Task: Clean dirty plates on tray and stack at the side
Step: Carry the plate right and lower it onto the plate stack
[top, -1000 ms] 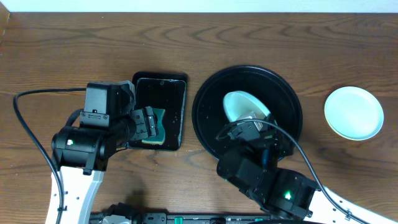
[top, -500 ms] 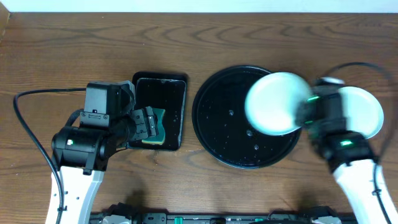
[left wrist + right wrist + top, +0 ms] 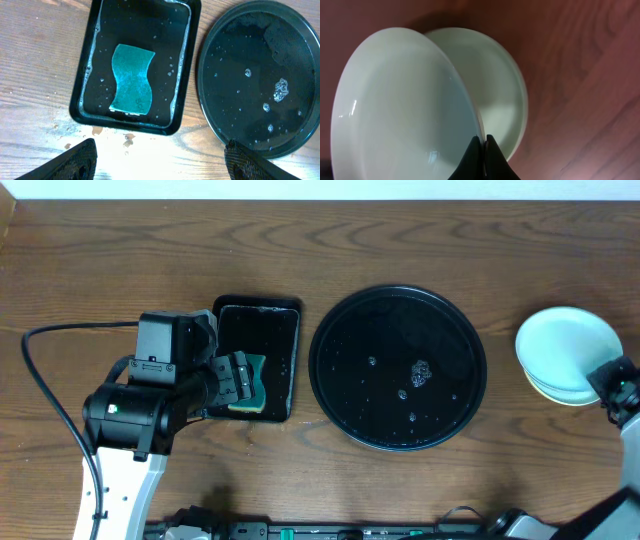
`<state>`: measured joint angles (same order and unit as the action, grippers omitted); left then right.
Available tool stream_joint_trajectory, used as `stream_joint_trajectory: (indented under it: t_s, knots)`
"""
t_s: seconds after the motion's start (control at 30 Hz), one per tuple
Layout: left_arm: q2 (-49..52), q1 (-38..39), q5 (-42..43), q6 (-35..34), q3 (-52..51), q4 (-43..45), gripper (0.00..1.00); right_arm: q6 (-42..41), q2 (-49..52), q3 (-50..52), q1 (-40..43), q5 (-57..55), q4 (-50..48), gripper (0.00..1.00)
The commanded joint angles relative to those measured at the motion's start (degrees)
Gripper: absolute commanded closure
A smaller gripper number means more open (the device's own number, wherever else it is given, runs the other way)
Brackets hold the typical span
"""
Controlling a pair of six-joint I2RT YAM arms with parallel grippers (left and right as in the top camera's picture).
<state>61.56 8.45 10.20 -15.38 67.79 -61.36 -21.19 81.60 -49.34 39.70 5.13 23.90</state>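
as right gripper (image 3: pixel 483 145) pinches pale mint plastic plate (image 3: pixel 400 110) over second plate (image 3: pixel 505 95) at 3 o'clock, glossy round black tray (image 3: pixel 340 395) plateless; release pending; left gripper (image 3: pixel 161 158) spread.

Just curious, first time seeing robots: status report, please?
Left gripper open near sponge. Right gripper shut on held plate, tilted above second plate, beside tray. Tray holds no plates; nothing blocking.

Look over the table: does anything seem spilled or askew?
Droplets lie spilled on the wood beside the rectangular tray; a foam blob sits on the round tray. The right gripper holds a plate tilted.
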Motion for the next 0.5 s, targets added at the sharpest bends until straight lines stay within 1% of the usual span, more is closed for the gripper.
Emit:
stream_joint_trajectory:
  t_s: [0.0,0.07,0.13,0.17,0.2,0.3,0.37,0.47]
  knots:
    - [-0.09,-0.13,-0.15,0.33,0.02,-0.09,0.18,-1.31,4.70,-0.52,1.84,0.96,-2.01,0.99]
    - [-0.09,-0.13,-0.15,0.33,0.02,-0.11,0.18,-1.29,6.58,-0.52,2.23,1.40,-2.49,0.99]
    - [-0.09,-0.13,-0.15,0.33,0.02,-0.09,0.18,-1.31,6.88,-0.52,2.27,1.36,-2.60,0.52]
    - [-0.09,-0.13,-0.15,0.35,0.02,-0.11,0.18,-1.29,6.43,-0.70,2.25,1.64,-2.93,0.39]
    - [-0.09,-0.13,-0.15,0.33,0.02,-0.11,0.18,-1.29,5.64,-1.11,2.23,2.58,-2.78,0.36]
    - [-0.09,-0.13,-0.15,0.33,0.02,-0.11,0.18,-0.85,1.20,-2.56,1.86,8.11,-2.12,0.34]
    - [-0.09,-0.13,-0.15,0.33,0.02,-0.11,0.18,-0.85,-2.93,-3.63,1.14,13.77,-0.76,0.33]
    - [-0.09,-0.13,-0.15,0.35,0.02,-0.11,0.18,-1.14,-11.63,-4.33,-2.34,25.68,0.61,0.33]
